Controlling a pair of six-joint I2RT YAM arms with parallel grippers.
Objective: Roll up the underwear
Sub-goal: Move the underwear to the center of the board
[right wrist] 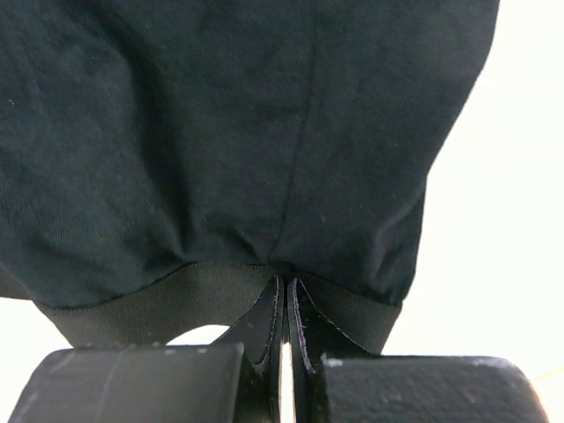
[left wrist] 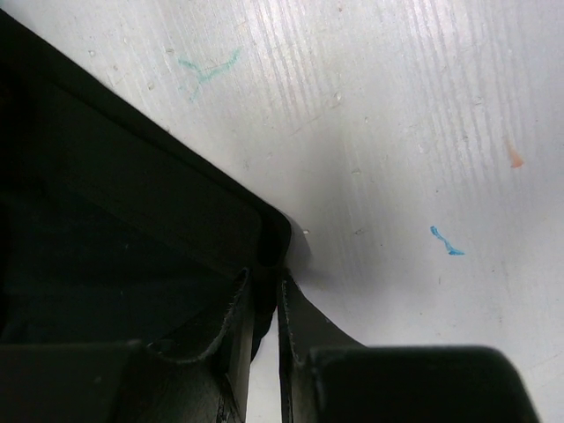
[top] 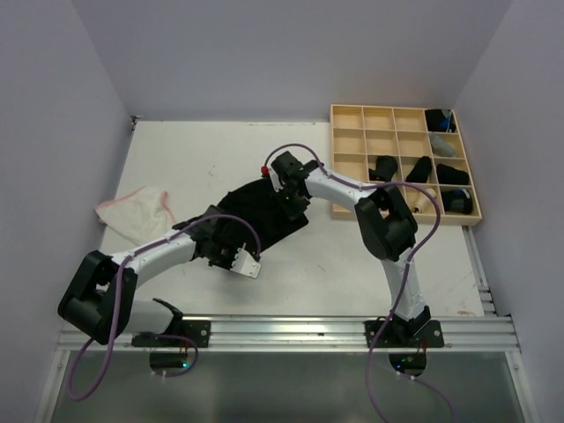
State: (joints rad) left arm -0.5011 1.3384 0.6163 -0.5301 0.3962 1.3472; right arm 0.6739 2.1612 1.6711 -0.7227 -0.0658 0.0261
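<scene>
A black underwear [top: 264,216] lies spread flat in the middle of the table. My left gripper [top: 227,240] is at its near left edge. In the left wrist view that gripper [left wrist: 264,278] is closing on a corner of the black cloth [left wrist: 106,220]. My right gripper [top: 291,201] is at the cloth's far right edge. The right wrist view shows it [right wrist: 286,284] shut on the waistband, the black underwear [right wrist: 247,132] bunching just past the fingertips. Another underwear, whitish with pink edging [top: 137,211], lies crumpled at the left.
A pale wooden grid tray [top: 335,159] stands at the back right, with several black rolls in its right-hand cells, one of them [top: 385,167]. Side walls close in the table on both sides. A metal rail [top: 291,330] runs along the near edge.
</scene>
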